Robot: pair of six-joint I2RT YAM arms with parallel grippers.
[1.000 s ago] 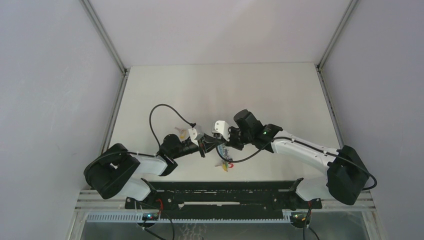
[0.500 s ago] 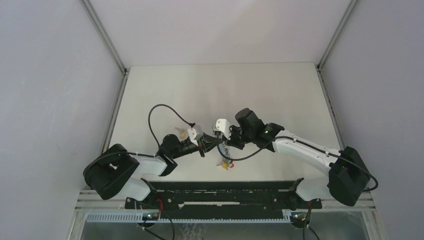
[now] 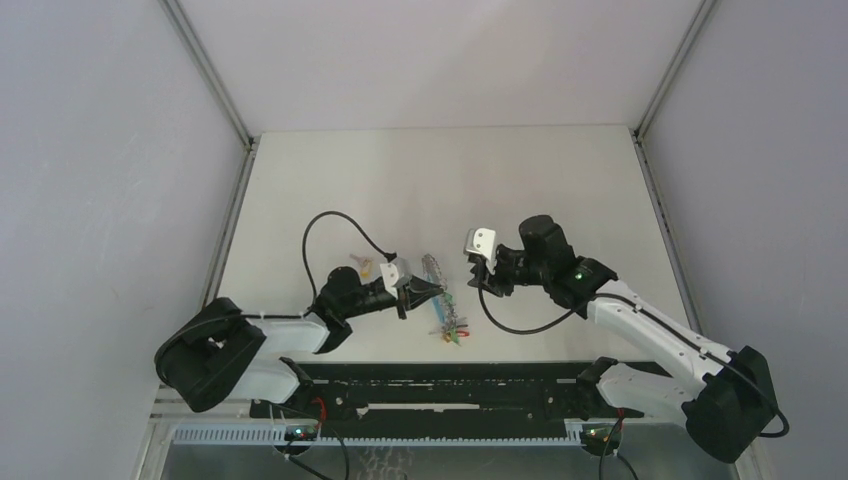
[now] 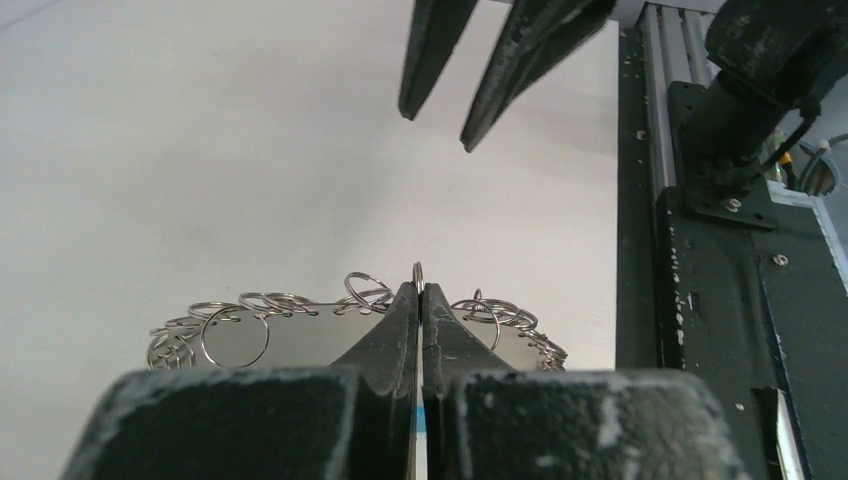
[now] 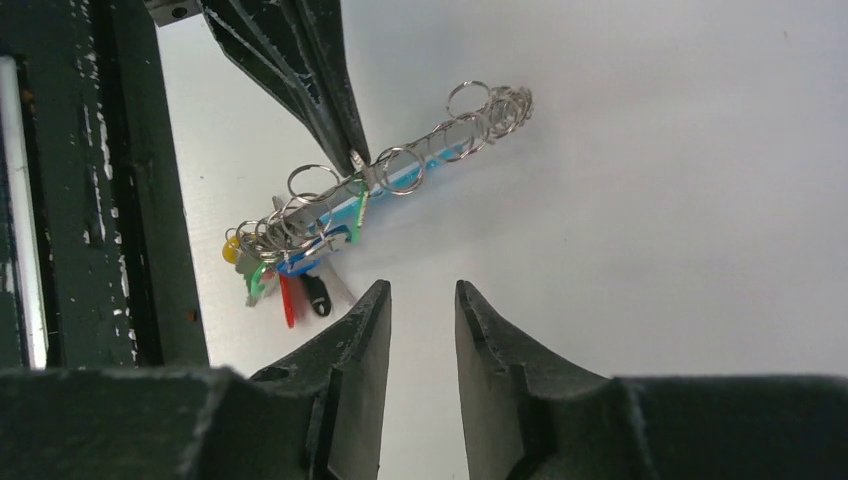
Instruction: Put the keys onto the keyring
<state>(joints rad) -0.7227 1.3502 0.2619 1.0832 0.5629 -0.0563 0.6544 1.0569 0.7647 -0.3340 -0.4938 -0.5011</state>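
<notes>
White table (image 3: 450, 180) and plain grey walls offer nothing to snag on, so the risk sits in the grip itself. The left end effector (image 4: 418, 290) is fully closed on just one thin wire loop of the keyring (image 5: 400, 175), and a jolt or twist could let that loop slip out or set the whole bundle swinging. The right end effector (image 5: 420, 290) stands partly open and empty, with the keyring ahead of its tips and apart from them. Toward the end farther from the left tips bunch the keys (image 5: 255, 280) — whether they are properly threaded, I cannot tell.
</notes>
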